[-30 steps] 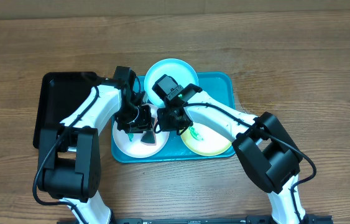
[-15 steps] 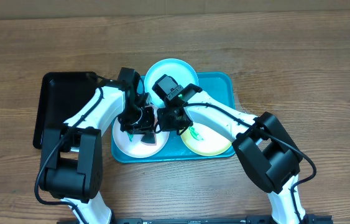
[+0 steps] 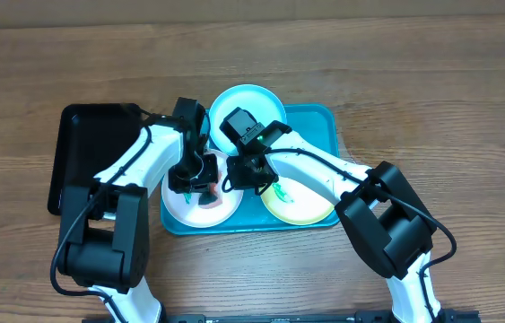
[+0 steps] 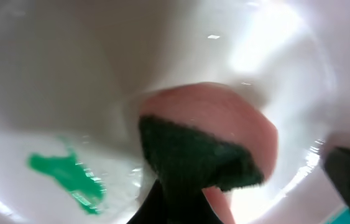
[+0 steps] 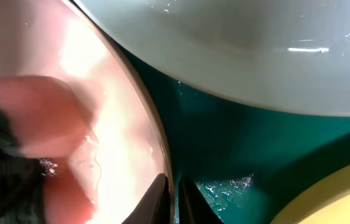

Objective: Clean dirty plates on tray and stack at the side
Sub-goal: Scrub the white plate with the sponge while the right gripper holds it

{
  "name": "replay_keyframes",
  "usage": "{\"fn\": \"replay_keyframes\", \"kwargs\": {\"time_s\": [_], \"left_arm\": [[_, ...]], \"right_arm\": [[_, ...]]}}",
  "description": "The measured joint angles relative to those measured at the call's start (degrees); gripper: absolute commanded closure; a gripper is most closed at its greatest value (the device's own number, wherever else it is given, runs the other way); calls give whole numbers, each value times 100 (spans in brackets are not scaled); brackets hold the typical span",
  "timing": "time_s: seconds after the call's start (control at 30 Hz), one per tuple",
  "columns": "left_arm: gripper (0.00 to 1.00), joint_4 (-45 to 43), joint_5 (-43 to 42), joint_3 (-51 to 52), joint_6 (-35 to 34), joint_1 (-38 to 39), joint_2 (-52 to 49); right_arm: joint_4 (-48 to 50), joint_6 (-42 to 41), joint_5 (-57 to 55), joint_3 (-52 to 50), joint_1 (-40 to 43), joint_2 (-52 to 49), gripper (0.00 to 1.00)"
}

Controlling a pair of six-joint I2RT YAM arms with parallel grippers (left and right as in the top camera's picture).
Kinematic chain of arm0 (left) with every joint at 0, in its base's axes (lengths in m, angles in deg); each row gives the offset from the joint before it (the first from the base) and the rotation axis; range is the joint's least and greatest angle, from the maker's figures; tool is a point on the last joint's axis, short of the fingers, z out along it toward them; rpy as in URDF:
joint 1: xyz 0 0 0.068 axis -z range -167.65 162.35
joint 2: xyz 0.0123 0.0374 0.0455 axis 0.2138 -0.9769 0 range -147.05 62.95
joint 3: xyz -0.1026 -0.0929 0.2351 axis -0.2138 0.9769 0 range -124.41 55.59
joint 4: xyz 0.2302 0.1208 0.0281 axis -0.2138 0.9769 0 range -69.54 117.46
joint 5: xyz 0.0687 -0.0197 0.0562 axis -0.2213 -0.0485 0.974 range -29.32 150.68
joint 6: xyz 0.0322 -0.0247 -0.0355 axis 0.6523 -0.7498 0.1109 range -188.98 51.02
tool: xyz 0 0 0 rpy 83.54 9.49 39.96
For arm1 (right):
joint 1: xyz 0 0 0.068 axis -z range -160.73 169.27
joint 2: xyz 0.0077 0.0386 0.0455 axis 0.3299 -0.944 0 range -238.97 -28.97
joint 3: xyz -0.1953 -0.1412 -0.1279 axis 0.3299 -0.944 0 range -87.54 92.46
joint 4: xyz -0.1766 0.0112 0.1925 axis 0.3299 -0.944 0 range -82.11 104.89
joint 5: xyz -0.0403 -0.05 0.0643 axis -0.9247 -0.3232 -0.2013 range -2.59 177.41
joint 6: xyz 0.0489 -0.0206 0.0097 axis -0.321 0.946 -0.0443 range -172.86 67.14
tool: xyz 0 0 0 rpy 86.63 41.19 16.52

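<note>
On the turquoise tray (image 3: 319, 121) lie three plates: white (image 3: 203, 213) at front left, light cyan (image 3: 250, 100) at the back, yellow-green (image 3: 304, 206) at front right. My left gripper (image 3: 196, 179) is shut on a pink sponge (image 3: 201, 191) with a dark green scouring face (image 4: 193, 152), pressed into the white plate (image 4: 69, 74) beside a teal-green smear (image 4: 66, 175). My right gripper (image 3: 237, 179) is shut on the white plate's right rim (image 5: 162, 155), its two fingertips (image 5: 157, 198) pinching the edge. The yellow-green plate carries a green smear (image 3: 283, 190).
A black rectangular tray (image 3: 82, 152) sits on the wooden table just left of the turquoise tray. In the right wrist view the cyan plate (image 5: 224, 50) lies close above the white plate's rim, and the yellow-green plate (image 5: 349, 196) shows at bottom right.
The left jaws have closed on the sponge. Its dark face still shows on the white plate, as before. The right arm has held still.
</note>
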Motion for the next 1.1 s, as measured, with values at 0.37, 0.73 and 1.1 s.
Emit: {"fn": "replay_keyframes", "kwargs": {"time_s": [0.37,0.73,1.1], "left_arm": [[96,520,2291,-7,-833,2,0],[96,330,1932,-614,-942,-31,0],[96,-369,-11,-313,-809,-11,0]], "right_arm": [[-13,0,2,0,2,0,91],[-15,0,24,0,-4,0,91],[11,0,26,0,-4,0,91]]}}
